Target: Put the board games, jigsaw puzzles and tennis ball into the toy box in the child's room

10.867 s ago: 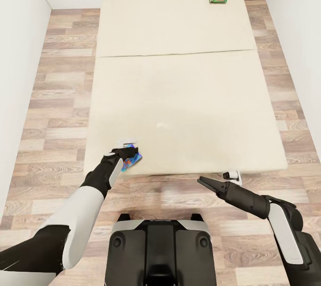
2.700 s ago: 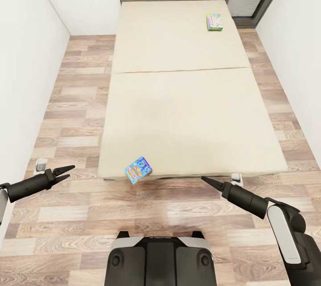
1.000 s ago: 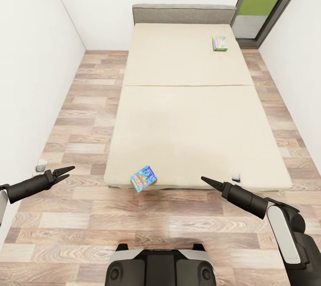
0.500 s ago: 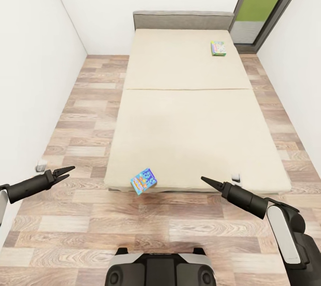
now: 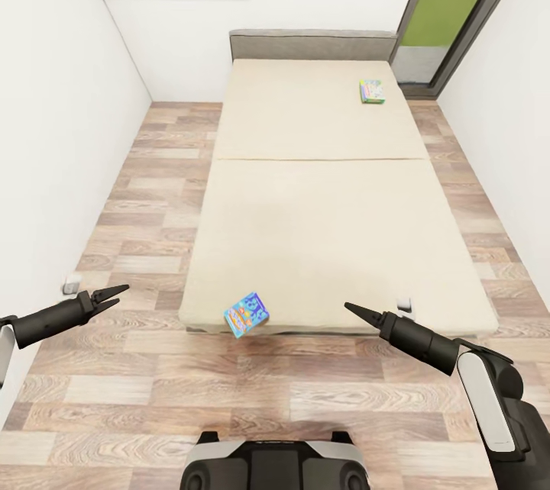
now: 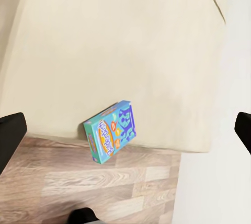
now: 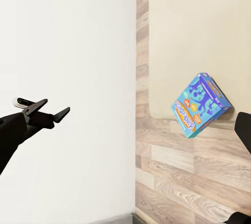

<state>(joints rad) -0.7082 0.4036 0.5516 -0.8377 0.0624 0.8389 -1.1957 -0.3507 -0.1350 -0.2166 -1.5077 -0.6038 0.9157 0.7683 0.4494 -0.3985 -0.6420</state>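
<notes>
- At the left of the head view, the left hand (image 5: 113, 294) hung over the wooden floor (image 5: 137, 207) beside the wall, its fingers a little apart and holding nothing.
- Just right of it, at the near edge of the bed (image 5: 321, 192), the small blue board game (image 5: 246, 314) sat tilted, one corner hanging past the mattress edge (whether it rested on the mattress or leaned against its side could not be told). From the left wrist camera the same box (image 6: 110, 131) lay ahead of that hand, well apart from the fingers.
- Further right, the right hand (image 5: 355, 312) pointed toward the foot of the bed, its fingers apart, and empty; the blue box (image 7: 200, 105) stood between the two hands, somewhat nearer the right one.
- At the far right corner of the bed, near the grey headboard (image 5: 313, 43), the white-blue board game (image 5: 373, 91) lay flat, well apart from both hands.
- By my judgement, the step in hand was fetching the bed's two games, with none yet gripped. The next move called for closing in on the blue box and pinching its overhanging edge before it slid off.
</notes>
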